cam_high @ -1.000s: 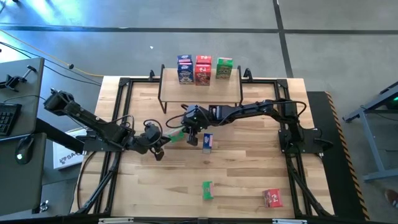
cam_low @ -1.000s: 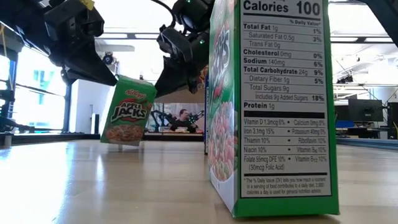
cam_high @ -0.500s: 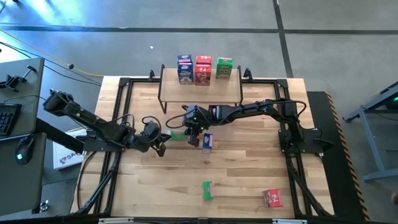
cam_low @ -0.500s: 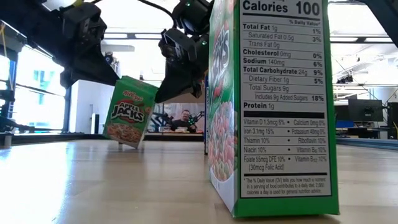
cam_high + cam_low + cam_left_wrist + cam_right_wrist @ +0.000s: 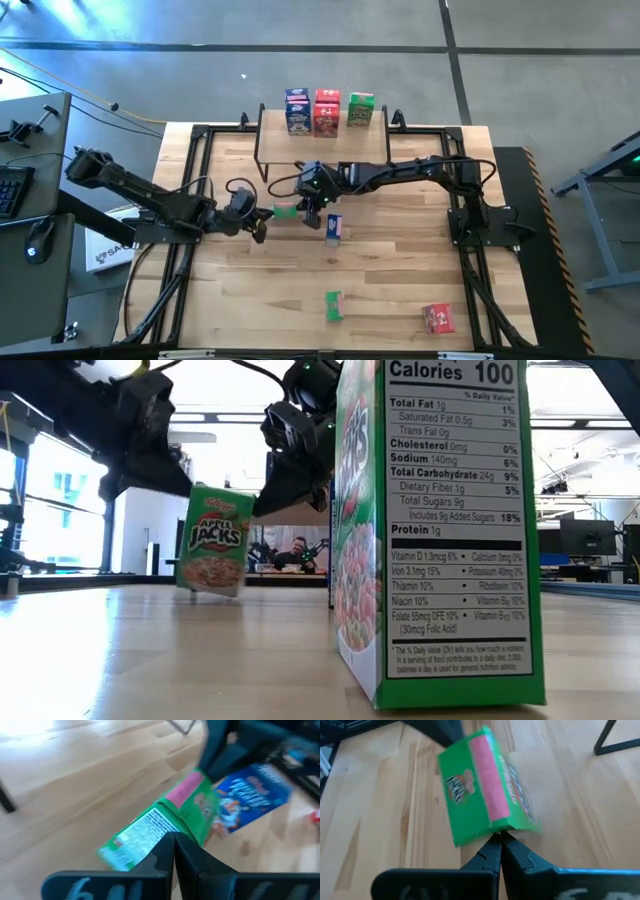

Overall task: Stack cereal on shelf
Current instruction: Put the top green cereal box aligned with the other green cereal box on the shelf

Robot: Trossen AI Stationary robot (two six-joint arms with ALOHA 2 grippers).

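Since that green box [image 5: 285, 211] in front of the shelf [image 5: 322, 146] is light, crushable cardboard, pinch its narrow sides gently; both the left gripper [image 5: 258, 229] and right gripper [image 5: 312, 214] look closed, holding it between them.

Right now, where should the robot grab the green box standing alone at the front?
Grab the front green box near its top, coming straight down, fingers closing on its two broad faces. It stands upright, thin, with nothing touching it, so that is probably the surest hold.
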